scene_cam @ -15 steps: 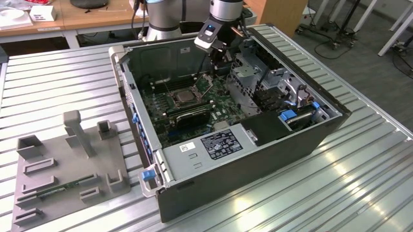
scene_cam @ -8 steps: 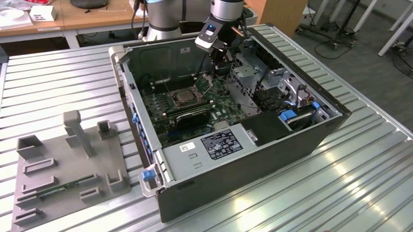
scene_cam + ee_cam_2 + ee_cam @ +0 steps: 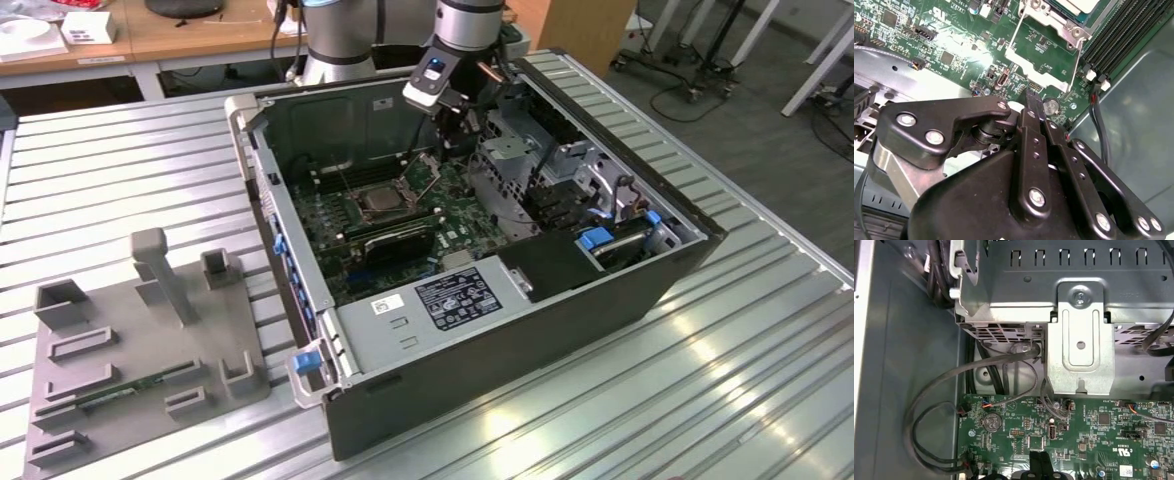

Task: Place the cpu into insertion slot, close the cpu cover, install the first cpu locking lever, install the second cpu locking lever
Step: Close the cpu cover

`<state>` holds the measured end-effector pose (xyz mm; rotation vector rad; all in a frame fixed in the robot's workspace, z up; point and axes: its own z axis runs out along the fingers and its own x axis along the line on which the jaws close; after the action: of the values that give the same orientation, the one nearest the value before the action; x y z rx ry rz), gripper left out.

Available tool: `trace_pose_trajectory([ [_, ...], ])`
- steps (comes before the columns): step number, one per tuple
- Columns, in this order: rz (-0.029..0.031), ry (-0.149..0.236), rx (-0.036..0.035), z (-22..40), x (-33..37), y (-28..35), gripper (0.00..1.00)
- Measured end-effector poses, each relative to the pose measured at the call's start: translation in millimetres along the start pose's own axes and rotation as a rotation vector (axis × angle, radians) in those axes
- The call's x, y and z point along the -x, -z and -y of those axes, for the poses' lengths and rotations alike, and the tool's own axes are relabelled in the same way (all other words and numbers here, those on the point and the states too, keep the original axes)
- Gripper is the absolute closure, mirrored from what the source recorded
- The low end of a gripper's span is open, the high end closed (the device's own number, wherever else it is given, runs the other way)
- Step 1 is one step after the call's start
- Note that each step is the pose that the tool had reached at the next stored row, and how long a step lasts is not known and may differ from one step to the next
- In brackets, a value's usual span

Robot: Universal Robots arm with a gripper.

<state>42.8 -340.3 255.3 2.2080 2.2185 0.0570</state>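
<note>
We see the black claw [image 3: 1031,97] pinched narrow, fingertips together with nothing between them, hovering low over the green circuit board [image 3: 1094,430]. It's inside the open dark computer case [image 3: 467,400] on the ribbed metal desk [image 3: 134,170]. The small square silver-topped cpu [image 3: 383,203] sits in the square dark silver-rimmed insertion slot [image 3: 358,200], near the claw. In the second wrist view the thin silver frame-shaped cpu cover [image 3: 1054,20] is open, swung up and away from the chip, and a thin wire lever [image 3: 1076,65] runs along its side.
</note>
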Motion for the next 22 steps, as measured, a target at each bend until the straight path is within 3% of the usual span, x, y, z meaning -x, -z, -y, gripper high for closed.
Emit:
trace_pose_trajectory([
  [12, 0.0035, 0.0, 0.0, 0.5, 0.2, -14.3, 0.89],
  [22, 0.0038, 0.0, 0.0, 0.5, 0.3, -15.5, 0.89],
])
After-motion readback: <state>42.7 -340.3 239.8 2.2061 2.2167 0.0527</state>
